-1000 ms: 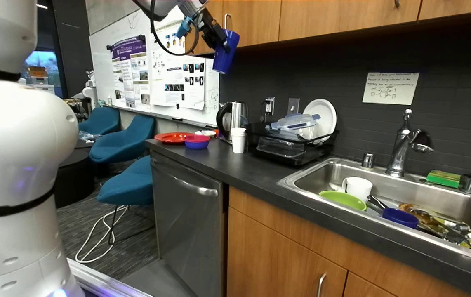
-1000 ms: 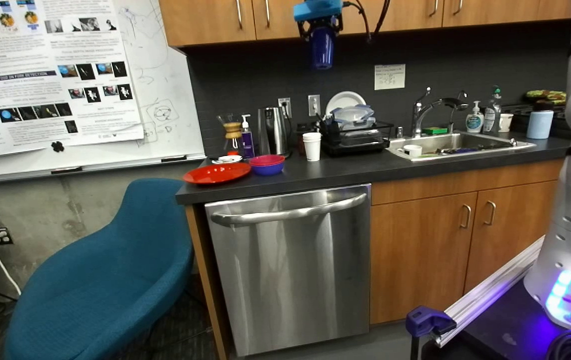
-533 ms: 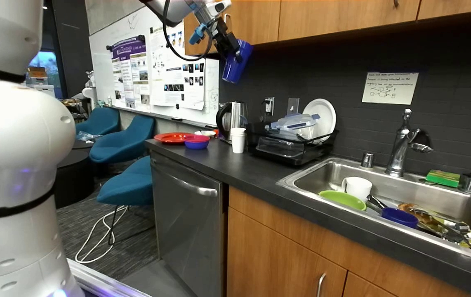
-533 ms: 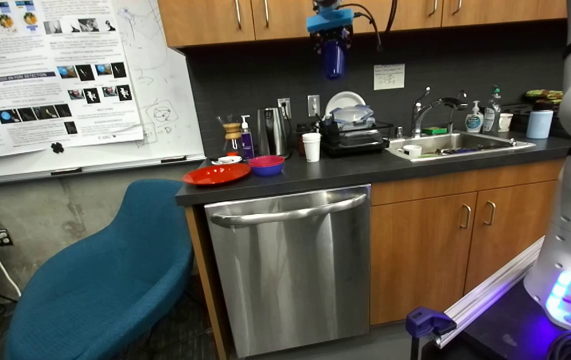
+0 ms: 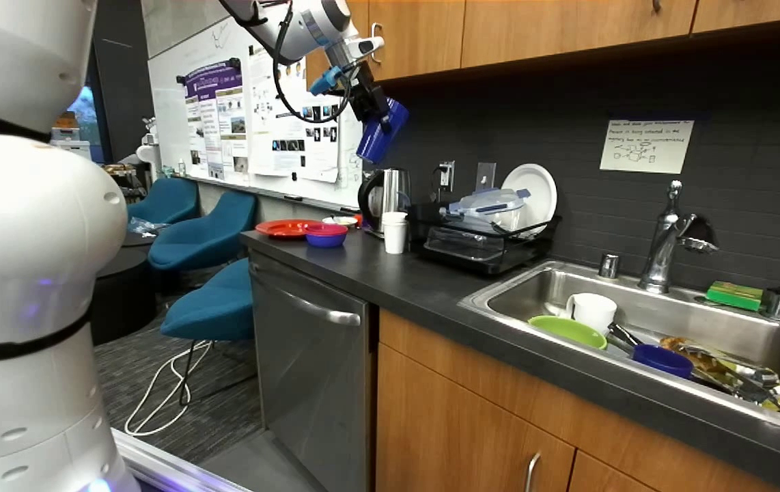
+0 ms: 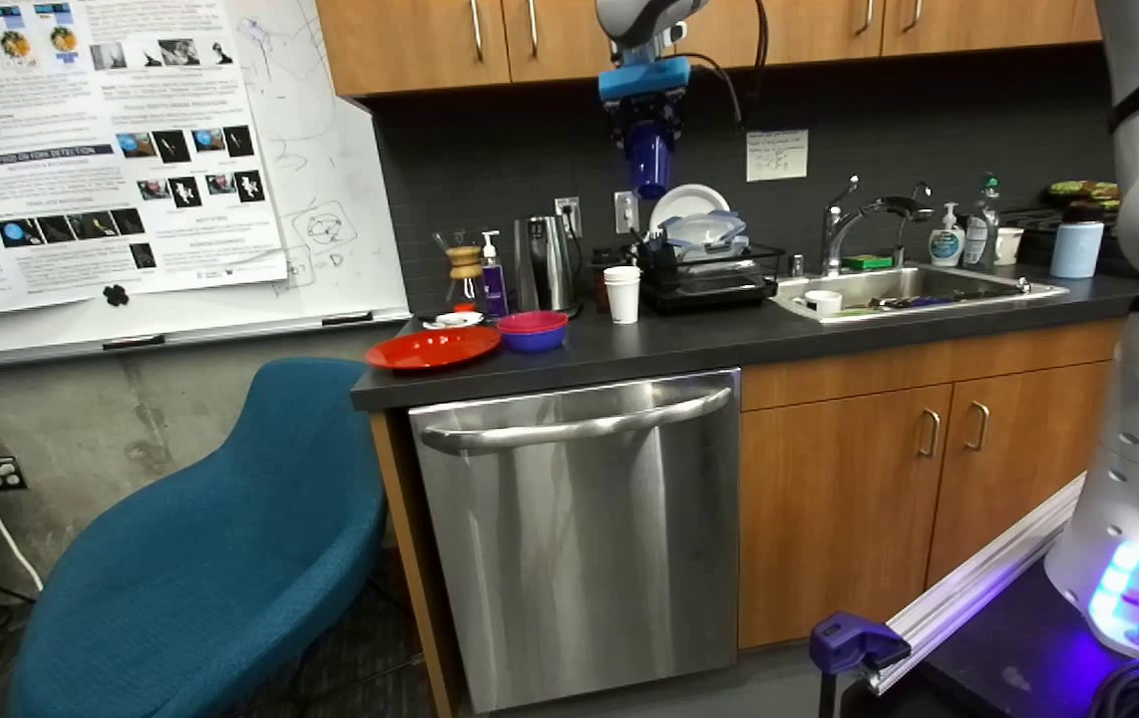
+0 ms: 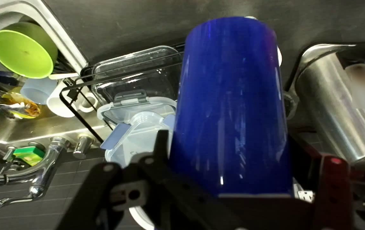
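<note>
1. My gripper (image 7: 229,137) is clamped on a blue tumbler (image 7: 230,80), with 1 finger on each side.
2. The tumbler is a deep, glossy blue with smooth, plain walls and pale streaks of reflected light.
3. I hold it tilted in the air, well above the countertop (image 5: 410,281).
4. In my wrist view it stands out between the dish rack (image 5: 520,258) and the steel electric kettle (image 7: 332,105), hiding part of the rack.

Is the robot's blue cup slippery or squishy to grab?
Probably a bit slippery: the blue cup looks smooth and shiny. Likely stiff, since its sides look undented in the gripper. Being round, it might roll if laid down.
</note>
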Controlling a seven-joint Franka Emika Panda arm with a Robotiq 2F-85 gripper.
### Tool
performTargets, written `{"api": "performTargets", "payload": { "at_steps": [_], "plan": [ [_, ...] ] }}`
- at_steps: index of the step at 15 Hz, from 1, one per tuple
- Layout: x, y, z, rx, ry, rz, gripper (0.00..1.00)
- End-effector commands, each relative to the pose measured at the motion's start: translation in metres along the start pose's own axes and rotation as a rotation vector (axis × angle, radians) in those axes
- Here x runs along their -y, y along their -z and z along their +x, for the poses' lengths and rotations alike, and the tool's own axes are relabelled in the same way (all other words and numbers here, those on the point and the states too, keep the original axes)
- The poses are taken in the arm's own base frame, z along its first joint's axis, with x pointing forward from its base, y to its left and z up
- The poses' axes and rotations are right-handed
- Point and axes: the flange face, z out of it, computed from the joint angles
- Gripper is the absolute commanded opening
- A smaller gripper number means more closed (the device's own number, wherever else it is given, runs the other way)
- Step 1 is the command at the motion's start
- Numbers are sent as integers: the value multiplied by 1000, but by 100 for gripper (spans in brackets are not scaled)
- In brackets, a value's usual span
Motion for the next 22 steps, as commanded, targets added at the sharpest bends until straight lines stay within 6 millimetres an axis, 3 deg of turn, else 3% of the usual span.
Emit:
{"api": "performTargets", "payload": {
  "at_steps": [1, 17, 22],
  "plan": [
    [10, -13, 5, 46, 23, -12, 60],
    [3, -116, 24, -144, -108, -462, 60],
    [4, -124, 31, -164, -139, -535, 60]
  ]
}}
